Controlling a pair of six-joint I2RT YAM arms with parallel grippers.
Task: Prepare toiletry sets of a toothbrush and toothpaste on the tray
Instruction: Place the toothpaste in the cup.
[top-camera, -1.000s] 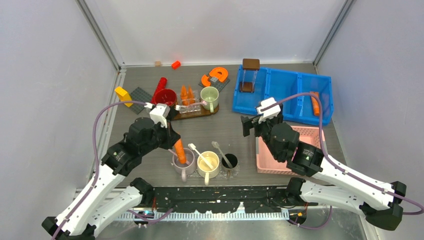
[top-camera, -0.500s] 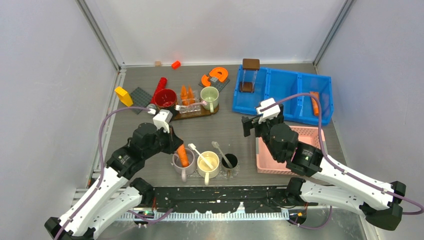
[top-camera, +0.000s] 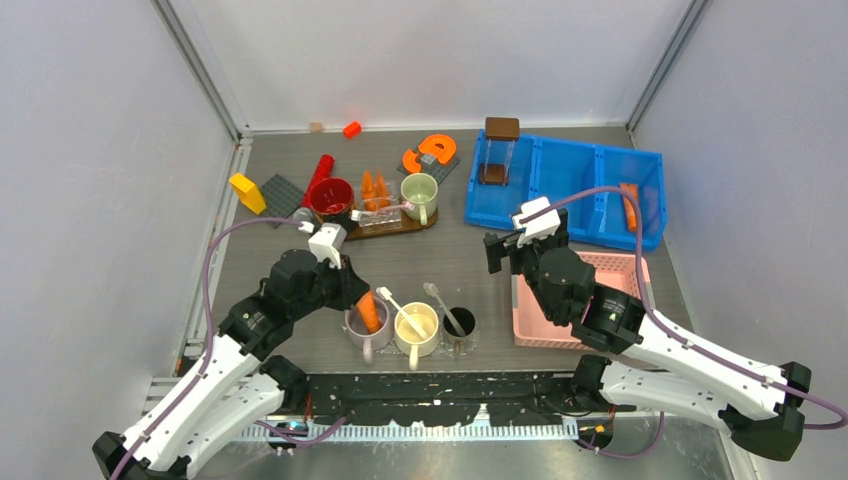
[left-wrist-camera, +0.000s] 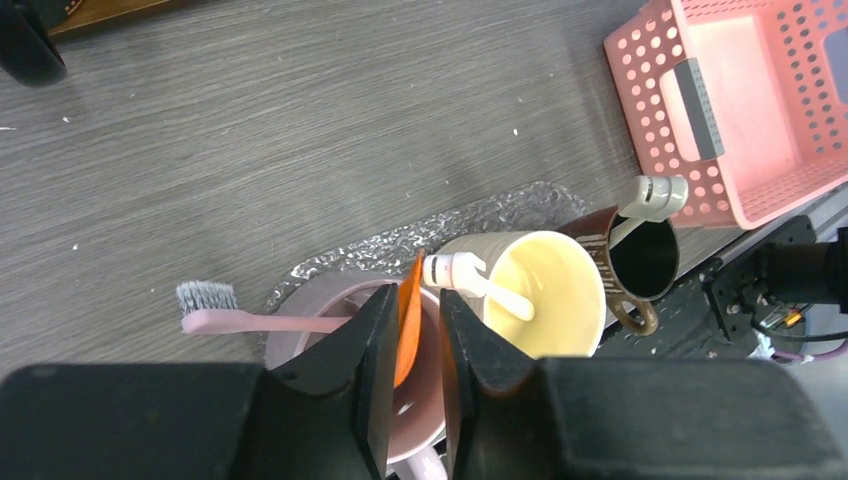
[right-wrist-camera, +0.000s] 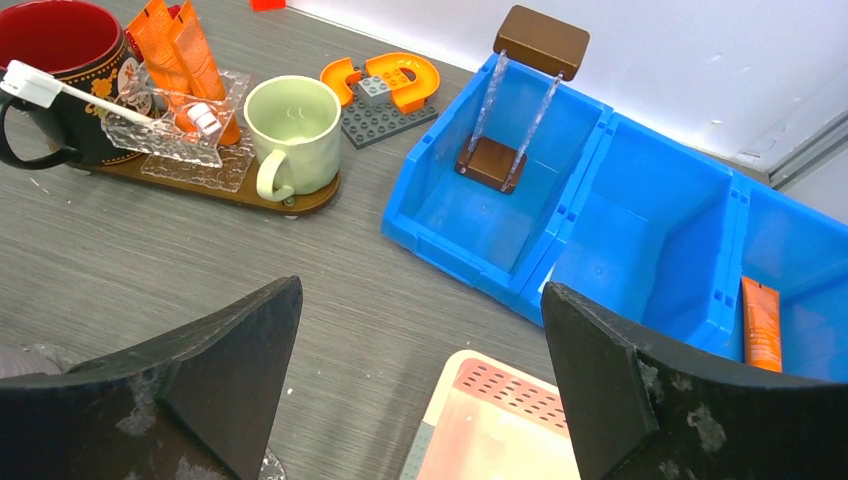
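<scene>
An orange toothpaste (left-wrist-camera: 408, 315) tube stands tip-down in the pink mug (top-camera: 360, 332), the leftmost of three mugs on the clear crinkled tray (left-wrist-camera: 480, 215). My left gripper (left-wrist-camera: 417, 300) straddles the tube. Its jaws are narrowly open: the tube leans on the left finger, with a gap to the right one. A pink toothbrush (left-wrist-camera: 250, 320) lies across that mug's rim. The cream mug (left-wrist-camera: 590, 300) and the brown mug (left-wrist-camera: 640, 260) each hold a white toothbrush (left-wrist-camera: 470, 280). My right gripper (right-wrist-camera: 420, 290) hangs wide open and empty over the table, by the pink basket.
At the back, a wooden board carries a red mug (right-wrist-camera: 50, 40), a green mug (right-wrist-camera: 290, 125) and a clear holder of spare toothpaste tubes (right-wrist-camera: 175, 45). Blue bins (right-wrist-camera: 620, 220) at the back right hold one orange tube (right-wrist-camera: 762, 325). A pink basket (right-wrist-camera: 500, 420) sits right of the mugs.
My left arm has drawn nearer and lower, bringing the toothpaste deeper into the pink mug, and its jaws have parted slightly. The right arm has not moved.
</scene>
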